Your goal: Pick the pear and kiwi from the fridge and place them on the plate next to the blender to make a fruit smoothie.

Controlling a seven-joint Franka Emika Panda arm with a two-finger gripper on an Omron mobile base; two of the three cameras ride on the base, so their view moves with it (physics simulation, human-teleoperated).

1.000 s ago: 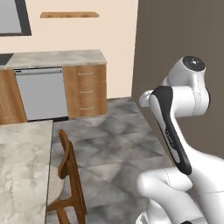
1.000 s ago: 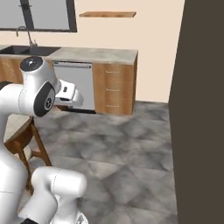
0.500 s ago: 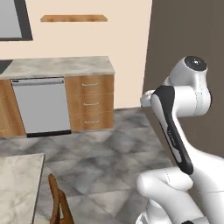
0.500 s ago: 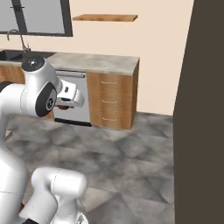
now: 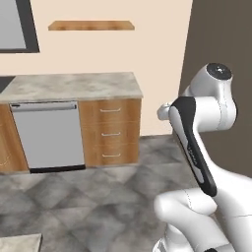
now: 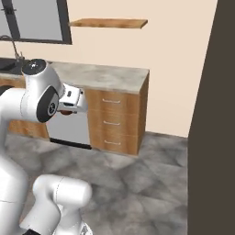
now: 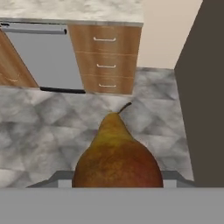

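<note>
The pear, yellow-green blushing to reddish brown with a short stem, bulks large in the hand view. My gripper is shut on it, and the fruit hides the fingertips. Below it lies grey stone floor. In the right base view the hand is folded close to the arm's shoulder, with a brownish bit of the pear under it. The kiwi, the plate and the blender are out of view. A tall dark slab stands at the right; I cannot tell whether it is the fridge.
Ahead runs a marble counter over a grey dishwasher and wooden drawers. A wooden shelf hangs on the cream wall. A sink tap and window are at far left. A marble corner shows low left.
The whole picture has shifted: the base has driven, so the counter and dishwasher look nearer and the chair and all but a corner of the marble island have slipped out. The arm keeps its folded pose with the pear.
</note>
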